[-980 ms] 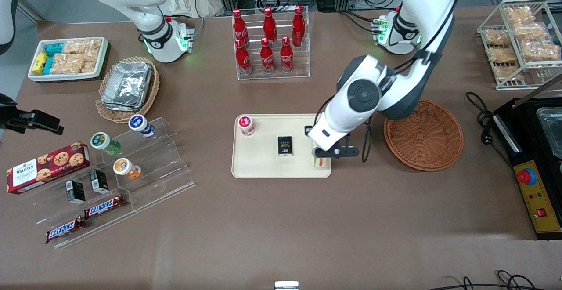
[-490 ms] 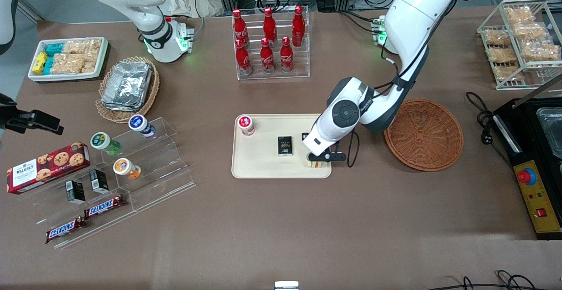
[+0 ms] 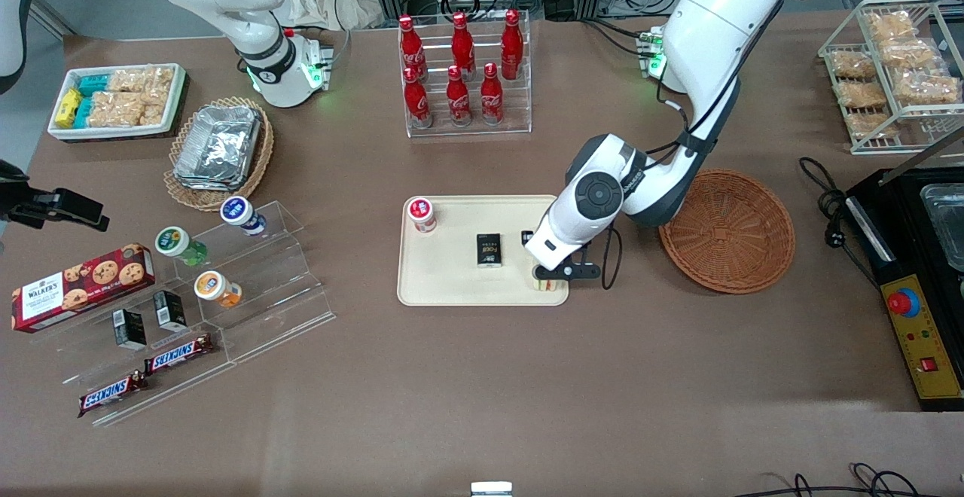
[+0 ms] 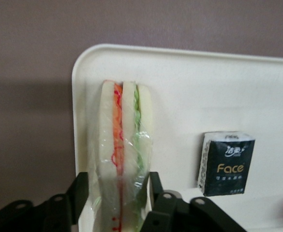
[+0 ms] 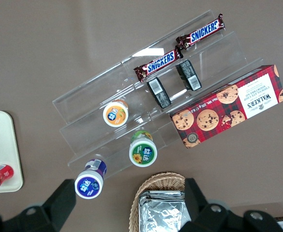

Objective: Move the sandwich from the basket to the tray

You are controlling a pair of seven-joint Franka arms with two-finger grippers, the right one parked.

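1. Front view: the gripper (image 3: 547,277) is down over the tray (image 3: 444,286), at the corner nearest the camera on the basket side. Only a sliver of the sandwich (image 3: 544,283) shows under it.
2. Front view: the basket (image 3: 727,230) sits just beside the tray, toward the working arm's end of the table, with nothing visible in it.
3. Front view: also on the tray are a small black pack (image 3: 489,249) near its middle and a red-capped bottle (image 3: 422,214) at the corner farthest from the camera.
4. Left wrist view: the sandwich (image 4: 124,145) stands on edge in the tray (image 4: 228,92) close to its rim corner. Three pale bread slabs, orange filling in one gap, green in the other, clear wrap over all.
5. Left wrist view: the gripper (image 4: 117,193) has its jaws set either side of the sandwich, opening.
6. Left wrist view: the black pack (image 4: 226,163), lettered "Face", lies apart from the sandwich on the tray.
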